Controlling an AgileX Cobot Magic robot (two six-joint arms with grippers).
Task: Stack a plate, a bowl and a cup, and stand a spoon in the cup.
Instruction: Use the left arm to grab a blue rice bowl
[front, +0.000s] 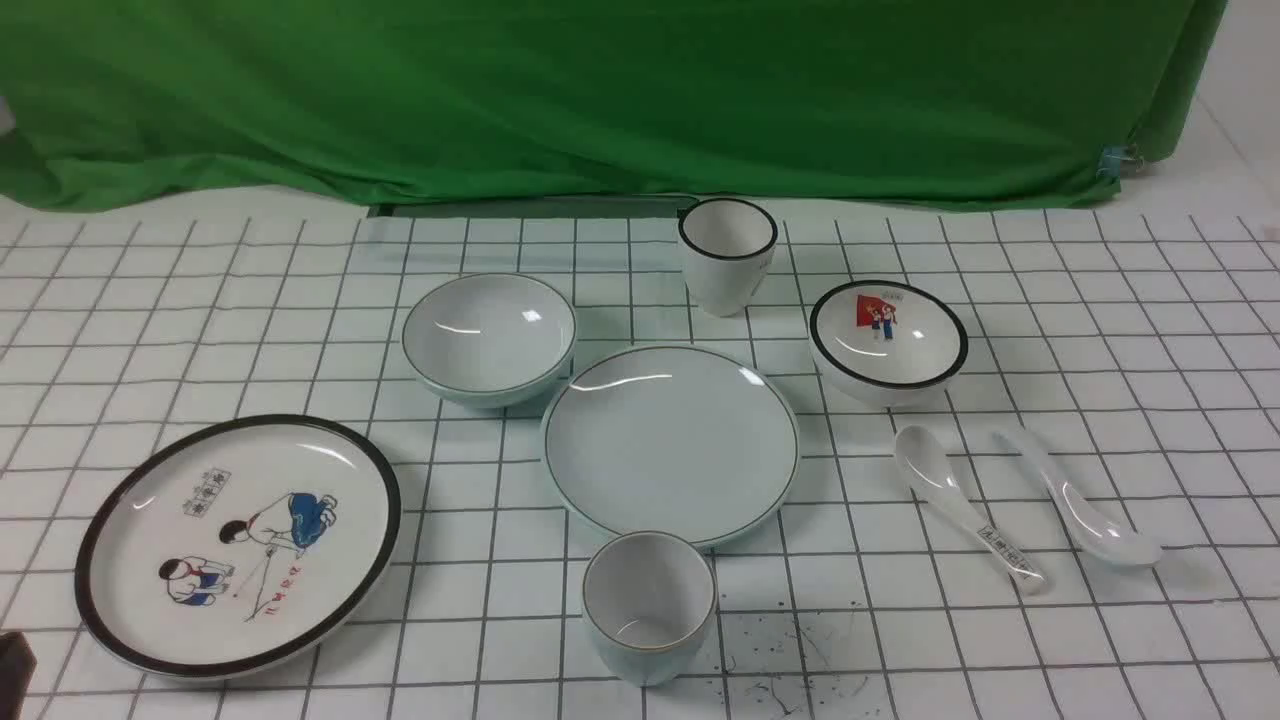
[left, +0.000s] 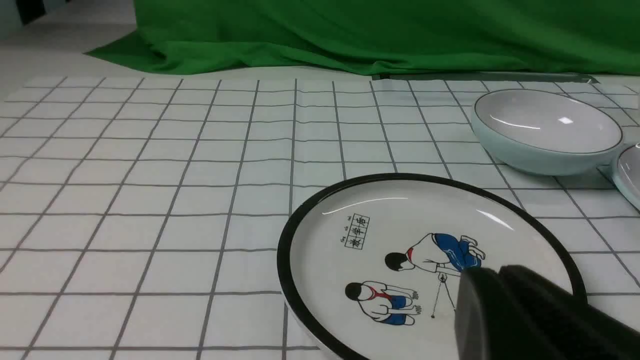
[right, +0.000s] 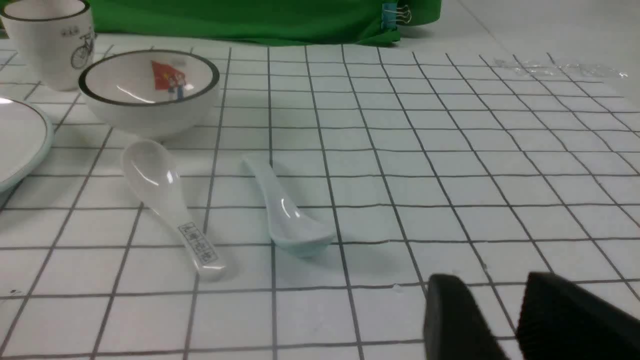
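**Front view:** Shows the pale blue-green plate (front: 670, 445) lying flat at the middle of the gridded cloth (front: 1150, 330). Puts the matching bowl (front: 488, 335) just beside its far left edge and the short gold-rimmed cup (front: 648, 605) upright at its near edge, contact unclear. Places the plain white spoon (front: 1085, 510) well off to the right, scoop end nearest the robot, beside a spoon with printed characters (front: 965, 520). Scatters lookalikes around the set, probably as decoys: a cartoon plate (front: 240, 545), a black-rimmed cup (front: 727, 255), a red-flag bowl (front: 887, 340). Finds nothing stacked yet.

**Left wrist view:** Catches the left gripper (left: 495, 282) clenched on nothing short of the cartoon plate, with the matching bowl farther on. Looks parked rather than reaching.

**Right wrist view:** Finds the right gripper (right: 505, 295) parted and empty above bare cloth, near the plain white spoon. Seems stationed there because the spoons lie on that arm's side.
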